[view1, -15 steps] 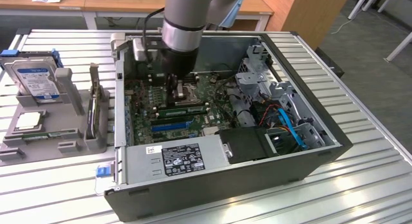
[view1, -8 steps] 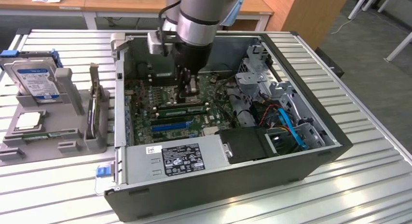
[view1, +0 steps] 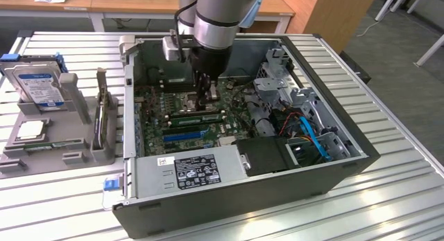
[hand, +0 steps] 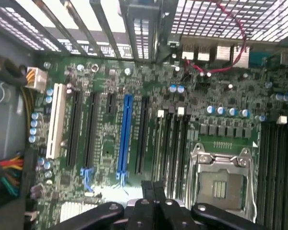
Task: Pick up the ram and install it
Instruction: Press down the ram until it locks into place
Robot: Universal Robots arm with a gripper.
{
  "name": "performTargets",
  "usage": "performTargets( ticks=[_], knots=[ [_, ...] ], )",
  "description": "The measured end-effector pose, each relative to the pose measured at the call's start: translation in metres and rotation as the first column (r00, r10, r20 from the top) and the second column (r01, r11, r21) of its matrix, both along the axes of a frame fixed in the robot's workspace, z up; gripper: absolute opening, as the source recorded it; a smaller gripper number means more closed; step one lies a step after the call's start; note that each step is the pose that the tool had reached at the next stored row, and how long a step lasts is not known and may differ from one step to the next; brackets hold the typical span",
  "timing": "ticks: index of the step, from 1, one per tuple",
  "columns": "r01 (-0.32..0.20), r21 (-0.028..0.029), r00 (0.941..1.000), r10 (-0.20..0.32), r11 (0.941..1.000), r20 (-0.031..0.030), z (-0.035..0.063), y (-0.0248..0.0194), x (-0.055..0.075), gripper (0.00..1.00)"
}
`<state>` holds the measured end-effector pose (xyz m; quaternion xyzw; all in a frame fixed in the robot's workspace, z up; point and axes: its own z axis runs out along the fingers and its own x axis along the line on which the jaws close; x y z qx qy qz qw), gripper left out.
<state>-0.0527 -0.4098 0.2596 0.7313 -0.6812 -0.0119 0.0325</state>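
On the slatted table [view1: 388,163], an open computer case [view1: 298,184].

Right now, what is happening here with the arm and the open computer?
A robot arm reaches down into the open computer case, which lies on a slatted table. Its gripper is shut and sits just above the motherboard, near the processor socket and the memory slots. A green ram stick already lies in the slot area beside the gripper. Whether it is fully seated, I cannot tell.
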Motion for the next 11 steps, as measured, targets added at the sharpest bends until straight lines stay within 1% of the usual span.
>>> performTargets(
  ticks=[6,8,11],
  knots=[
    [0.000,0.0001,1.0000,0.000,1.0000,-0.0001,0.0265,0.0000,0.001,0.11],
    [-0.001,0.0010,1.0000,0.001,1.0000,0.0002,0.0315,-0.0003,0.008,0.11],
    [-0.001,0.0010,1.0000,0.001,1.0000,-0.0001,0.0361,-0.0003,0.019,0.11]
  ],
)
